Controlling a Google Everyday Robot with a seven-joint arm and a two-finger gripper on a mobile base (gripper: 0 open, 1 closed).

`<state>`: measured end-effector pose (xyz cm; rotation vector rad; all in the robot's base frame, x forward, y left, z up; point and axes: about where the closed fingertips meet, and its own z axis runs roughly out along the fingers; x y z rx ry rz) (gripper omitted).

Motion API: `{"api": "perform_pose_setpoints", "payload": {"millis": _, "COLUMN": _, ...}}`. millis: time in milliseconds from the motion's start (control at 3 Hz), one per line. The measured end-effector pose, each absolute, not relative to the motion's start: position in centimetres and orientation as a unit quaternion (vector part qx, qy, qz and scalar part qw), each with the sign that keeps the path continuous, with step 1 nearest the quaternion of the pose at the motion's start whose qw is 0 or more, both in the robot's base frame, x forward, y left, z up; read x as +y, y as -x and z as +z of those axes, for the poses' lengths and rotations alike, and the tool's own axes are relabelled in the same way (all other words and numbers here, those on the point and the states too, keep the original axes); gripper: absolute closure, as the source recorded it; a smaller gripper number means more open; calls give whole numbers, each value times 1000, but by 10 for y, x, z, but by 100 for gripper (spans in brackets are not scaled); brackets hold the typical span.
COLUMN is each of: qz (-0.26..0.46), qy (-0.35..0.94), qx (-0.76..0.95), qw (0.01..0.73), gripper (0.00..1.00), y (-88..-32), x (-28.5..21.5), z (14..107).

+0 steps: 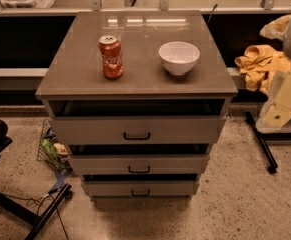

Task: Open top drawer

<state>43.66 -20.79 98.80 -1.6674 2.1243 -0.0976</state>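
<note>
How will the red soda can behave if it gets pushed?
The soda can stands upright, tall and narrow, so it likely tips, then probably rolls on the glossy cabinet top. The gripper sits far right, apart from it.

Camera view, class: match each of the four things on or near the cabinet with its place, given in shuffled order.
Things:
1. red can
2. white bowl
3. top drawer
4. end effector

Places:
A. directly under the cabinet top, black bar handle on its front
B. far right of the view, beyond the cabinet top
C. on the cabinet top, left side
D. on the cabinet top, right side

Pairs: 1-C, 2-D, 3-A, 4-B
</note>
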Motion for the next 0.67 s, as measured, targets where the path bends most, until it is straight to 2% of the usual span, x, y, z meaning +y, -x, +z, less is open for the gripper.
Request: {"api": "perform_pose_setpoints", "payload": {"millis": 667, "qz": 56, "qy": 602, "qx": 720, "qw": 339, "gripper": 0, "y": -427, "x": -179, "z": 888}}
